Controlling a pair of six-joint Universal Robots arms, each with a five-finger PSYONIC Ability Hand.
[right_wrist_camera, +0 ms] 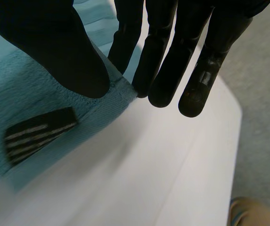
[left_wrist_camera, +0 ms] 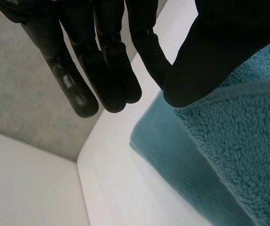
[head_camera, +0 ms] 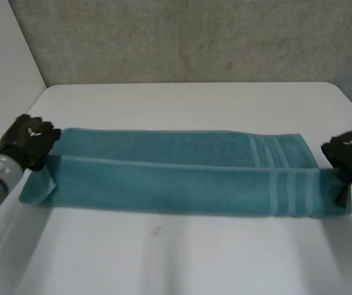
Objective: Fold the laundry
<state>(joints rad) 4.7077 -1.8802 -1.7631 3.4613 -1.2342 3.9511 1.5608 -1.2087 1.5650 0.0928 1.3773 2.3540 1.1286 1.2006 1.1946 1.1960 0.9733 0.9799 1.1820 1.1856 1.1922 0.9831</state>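
Note:
A teal towel [head_camera: 163, 178] with pale stripes near its right end lies lengthwise across the white table [head_camera: 182, 252], its near long edge lifted and folded over. My left hand [head_camera: 31, 138] is at the towel's left end. In the left wrist view its thumb [left_wrist_camera: 210, 52] presses the towel [left_wrist_camera: 229, 155] edge against a straight finger, pinching it. At the right end is my right hand [head_camera: 351, 147]. Its thumb [right_wrist_camera: 54, 47] and fingers pinch the towel [right_wrist_camera: 26, 94] corner, just by a black striped label [right_wrist_camera: 38, 134] that hangs down [head_camera: 341, 195].
A grey wall [head_camera: 194, 37] runs behind the table and a white panel [head_camera: 3, 49] stands at the left. The table's right edge is close to my right hand. A tan object [right_wrist_camera: 250, 212] shows beyond that edge.

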